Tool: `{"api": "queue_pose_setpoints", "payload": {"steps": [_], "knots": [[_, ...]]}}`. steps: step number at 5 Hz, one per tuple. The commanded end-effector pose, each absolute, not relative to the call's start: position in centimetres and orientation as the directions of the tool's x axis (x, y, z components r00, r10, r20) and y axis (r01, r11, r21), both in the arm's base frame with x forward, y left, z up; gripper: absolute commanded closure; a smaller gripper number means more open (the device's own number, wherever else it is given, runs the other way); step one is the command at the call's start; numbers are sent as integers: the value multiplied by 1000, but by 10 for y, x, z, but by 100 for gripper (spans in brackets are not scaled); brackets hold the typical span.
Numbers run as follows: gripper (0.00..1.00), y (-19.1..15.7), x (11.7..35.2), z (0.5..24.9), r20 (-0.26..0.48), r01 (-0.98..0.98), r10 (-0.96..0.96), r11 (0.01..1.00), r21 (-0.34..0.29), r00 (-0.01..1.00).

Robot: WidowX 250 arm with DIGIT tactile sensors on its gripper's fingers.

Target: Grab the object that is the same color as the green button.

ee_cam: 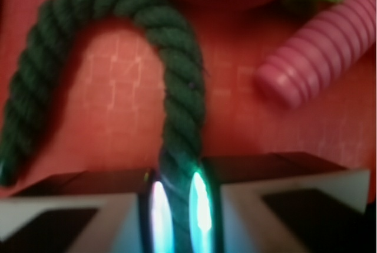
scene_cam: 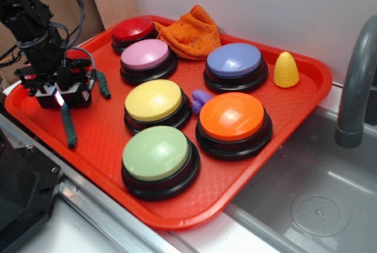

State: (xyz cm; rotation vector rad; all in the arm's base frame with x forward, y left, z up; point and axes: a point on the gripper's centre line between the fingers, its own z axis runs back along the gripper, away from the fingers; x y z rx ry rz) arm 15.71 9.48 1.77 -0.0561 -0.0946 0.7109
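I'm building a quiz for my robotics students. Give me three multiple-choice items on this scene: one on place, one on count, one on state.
1. Where on the red plastic tray does the pale green domed button sit?
A. near edge
B. far corner
C. beside the yellow corn toy

2. How many domed buttons are there?
A. four
B. six
C. eight

3. The pincer is
A. wide open, empty
B. shut on the dark green twisted rope
C. out of view

Answers: 1 A, it is nearest the front rim; 2 B, red, pink, purple, yellow, orange, green; 3 B, the wrist view shows rope between the jaws.

A red plastic tray [scene_cam: 306,82] with a waffle-textured floor lies on the pale tabletop [scene_cam: 88,229], just beside a grey sink basin [scene_cam: 318,206].
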Motion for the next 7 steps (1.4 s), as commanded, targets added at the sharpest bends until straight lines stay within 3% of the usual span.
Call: {"api": "queue_pose_setpoints", "payload": {"steps": [1,3,4,5,7], "knots": [[100,105,162,61,136,-627,637,771,-109,759],[100,76,165,161,243,-571,558,821,-20,794],[100,58,165,207,254,-480,478,875,-59,841],[100,41,176,210,225,-408,416,909,-84,881],[100,37,181,191,212,-349,352,936,-52,912]]}}
